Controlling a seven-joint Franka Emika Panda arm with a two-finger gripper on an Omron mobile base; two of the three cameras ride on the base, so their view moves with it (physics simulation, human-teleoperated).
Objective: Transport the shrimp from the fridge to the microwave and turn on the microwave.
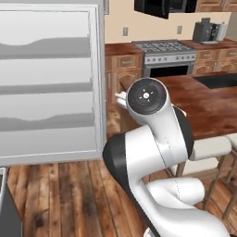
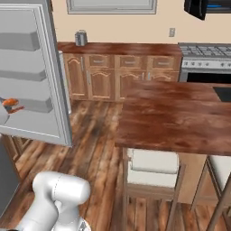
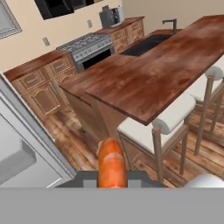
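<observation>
The shrimp (image 3: 112,162), a curled orange-pink piece, stands up between my gripper's (image 3: 112,178) two dark finger tips in the hand view, with the gripper shut on it. It is also at the far left of the right base view as a small orange shrimp (image 2: 10,104) in front of the fridge door. The fridge (image 1: 46,83) is open, its grey-white door with clear bins facing me, and the same fridge door (image 2: 38,72) stands at the left in the right base view. The black microwave (image 1: 162,5) hangs high above the stove; the microwave (image 3: 57,6) is far off.
A wooden island counter (image 2: 171,113) with white-cushioned stools (image 2: 153,167) lies between me and the grey gas stove (image 1: 169,51). A sink (image 3: 144,43) is set in the island's far end. A coffee machine (image 1: 206,31) stands on the back counter. Wood floor runs beside the fridge door.
</observation>
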